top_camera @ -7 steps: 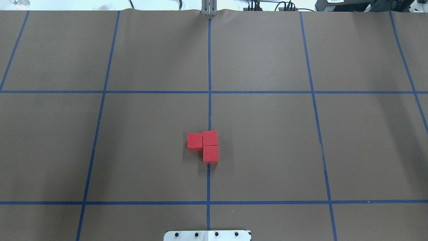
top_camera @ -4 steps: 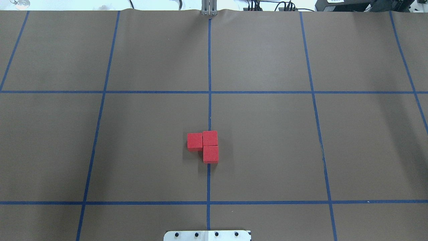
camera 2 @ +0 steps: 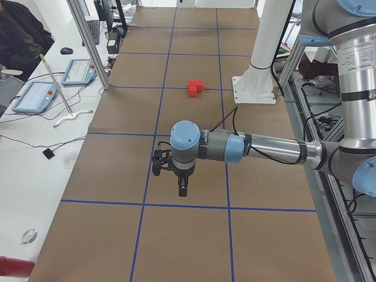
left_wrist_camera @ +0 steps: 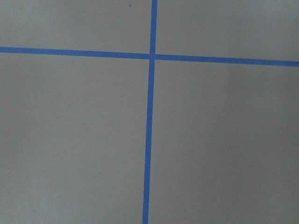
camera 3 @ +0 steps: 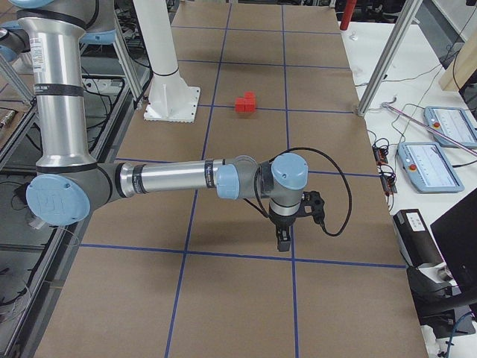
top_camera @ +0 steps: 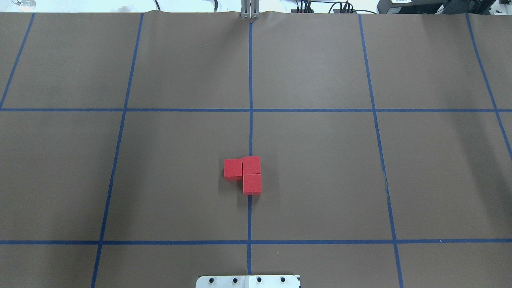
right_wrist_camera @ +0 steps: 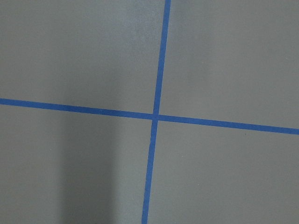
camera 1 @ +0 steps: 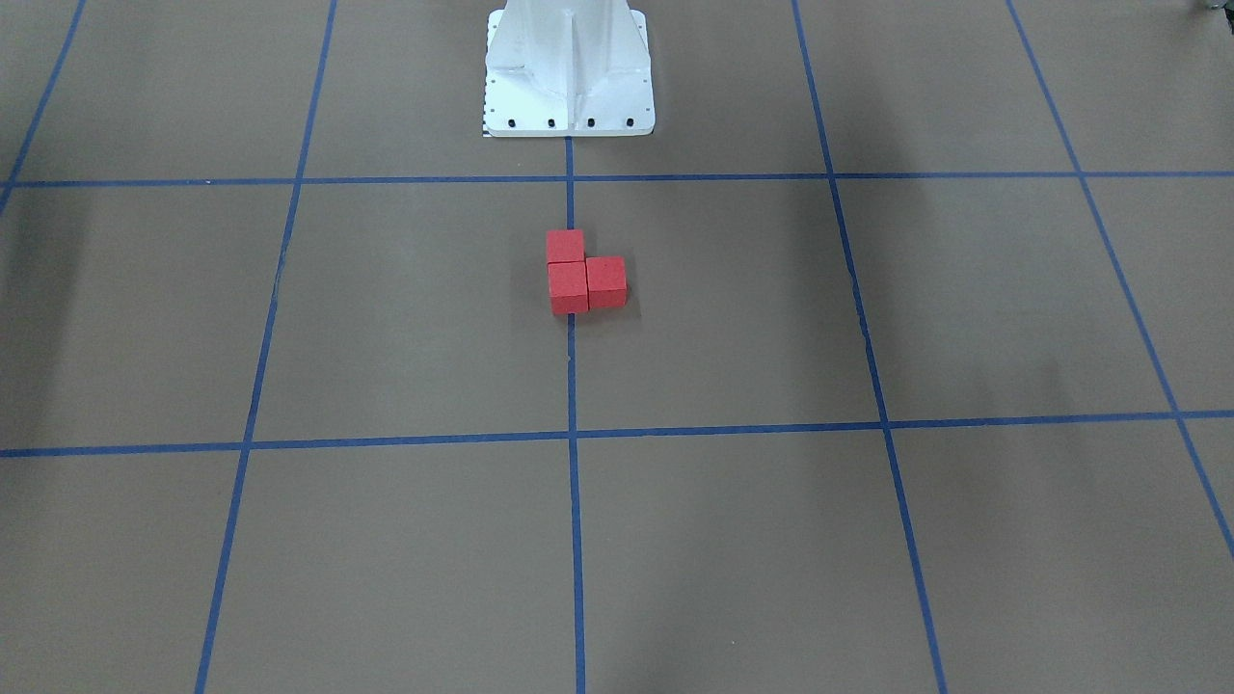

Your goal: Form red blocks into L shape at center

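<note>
Three red blocks (top_camera: 251, 165) sit touching in an L shape on the blue centre line of the brown table, in the overhead view. One is at the corner, one (top_camera: 233, 169) to its left and one (top_camera: 252, 184) nearer the robot. They also show in the front view (camera 1: 568, 287) and in both side views (camera 2: 195, 87) (camera 3: 245, 102). My left gripper (camera 2: 182, 191) hangs above the table far from the blocks, pointing down. My right gripper (camera 3: 283, 242) hangs likewise at the other end. I cannot tell whether either is open or shut. The wrist views show only tape lines.
The white robot base (camera 1: 569, 72) stands just behind the blocks. Blue tape lines (top_camera: 250, 110) divide the brown table cover into squares. Teach pendants (camera 2: 36, 97) (camera 3: 432, 165) and aluminium posts (camera 2: 88, 44) stand along the far table edge.
</note>
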Controlling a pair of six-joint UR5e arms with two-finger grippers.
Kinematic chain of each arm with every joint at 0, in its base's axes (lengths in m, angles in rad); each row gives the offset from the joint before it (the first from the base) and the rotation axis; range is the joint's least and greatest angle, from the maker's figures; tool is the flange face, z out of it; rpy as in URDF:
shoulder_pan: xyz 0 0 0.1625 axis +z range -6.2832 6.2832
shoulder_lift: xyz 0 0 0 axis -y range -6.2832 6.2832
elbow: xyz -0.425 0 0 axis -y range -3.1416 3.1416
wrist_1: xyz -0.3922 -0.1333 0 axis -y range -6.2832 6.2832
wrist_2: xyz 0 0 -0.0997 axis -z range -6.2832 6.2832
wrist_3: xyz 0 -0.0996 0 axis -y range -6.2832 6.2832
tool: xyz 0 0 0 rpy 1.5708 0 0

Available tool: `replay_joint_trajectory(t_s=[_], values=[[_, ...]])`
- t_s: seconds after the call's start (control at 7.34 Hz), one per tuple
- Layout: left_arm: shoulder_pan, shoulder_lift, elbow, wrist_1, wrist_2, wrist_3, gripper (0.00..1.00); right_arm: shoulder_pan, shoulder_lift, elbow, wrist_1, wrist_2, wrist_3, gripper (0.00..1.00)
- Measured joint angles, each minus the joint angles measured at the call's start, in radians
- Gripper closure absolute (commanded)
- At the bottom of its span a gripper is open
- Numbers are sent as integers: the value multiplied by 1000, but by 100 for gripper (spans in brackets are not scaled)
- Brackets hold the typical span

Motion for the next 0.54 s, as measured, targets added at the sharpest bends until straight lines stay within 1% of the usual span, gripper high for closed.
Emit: replay_joint_trajectory(t_s=[0.54], values=[[-1, 17, -26, -20, -4, -4, 0, 1, -26, 14, -3, -3, 4, 1]])
